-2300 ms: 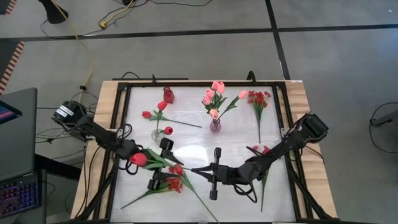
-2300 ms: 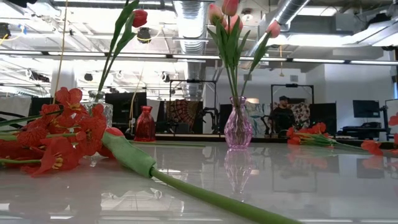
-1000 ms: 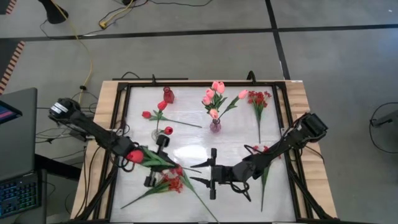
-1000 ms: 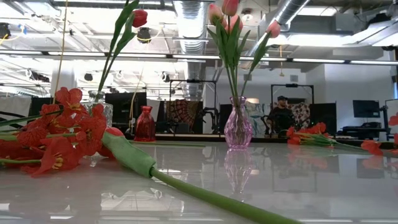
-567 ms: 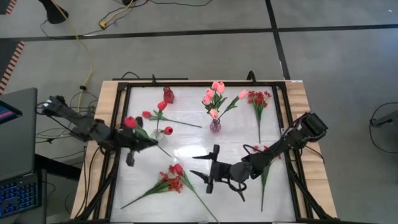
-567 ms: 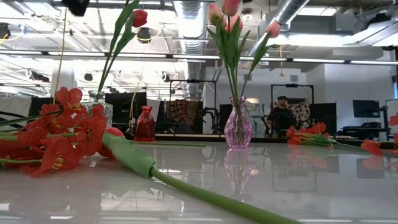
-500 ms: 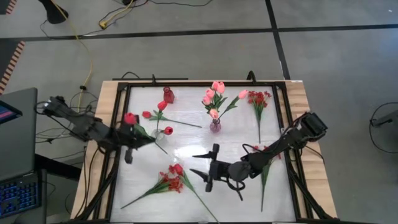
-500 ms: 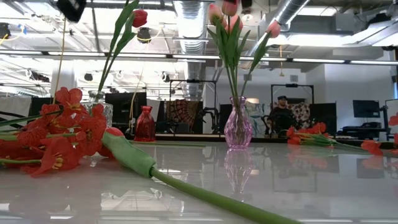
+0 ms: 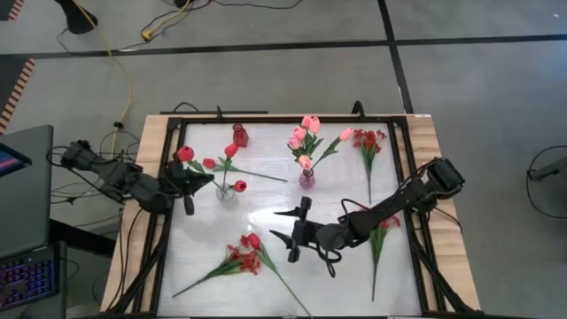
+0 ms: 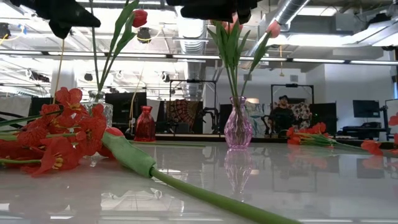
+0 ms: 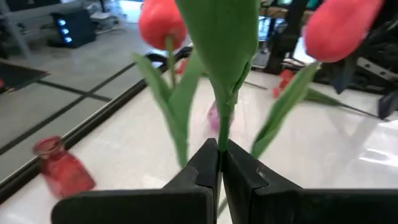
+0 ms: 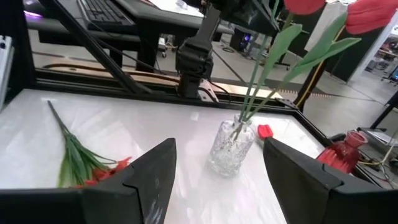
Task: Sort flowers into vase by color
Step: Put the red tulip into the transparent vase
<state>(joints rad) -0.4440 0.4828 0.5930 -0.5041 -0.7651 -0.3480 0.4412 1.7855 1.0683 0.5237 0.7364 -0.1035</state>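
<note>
My left gripper [image 9: 199, 180] is at the table's left, shut on a red tulip [image 9: 184, 153] just left of the clear vase [image 9: 225, 190]. That vase holds other red tulips [image 9: 232, 150] by their stems. My right gripper [image 9: 282, 226] hovers open over the middle of the table. It faces the clear vase [image 12: 235, 146] with nothing between its fingers. In the left wrist view the shut fingers [image 11: 205, 165] clamp a green stem. A purple vase [image 9: 306, 179] holds pink tulips [image 9: 306, 124]. My left gripper pinches the red tulip's green stem [image 11: 222, 134] between its two fingers, just under a broad leaf. The fingers come nearly level from the table's left and lie across the stem. The tulip stands about upright, head up, lifted clear of the table.
A red spray [image 9: 239, 261] lies at the near left of the table and another [image 9: 368, 142] at the far right. More red flowers [image 9: 381, 221] lie under my right arm. A small red vase [image 9: 239, 136] stands at the far edge. A black rail [image 9: 173, 151] frames the table.
My left gripper has carried the red tulip from above the near-left red spray toward the far left, up beside the clear vase. It has tipped from pointing down to nearly level, and the tulip now stands upright. My right gripper has shifted slightly and turned toward the clear vase.
</note>
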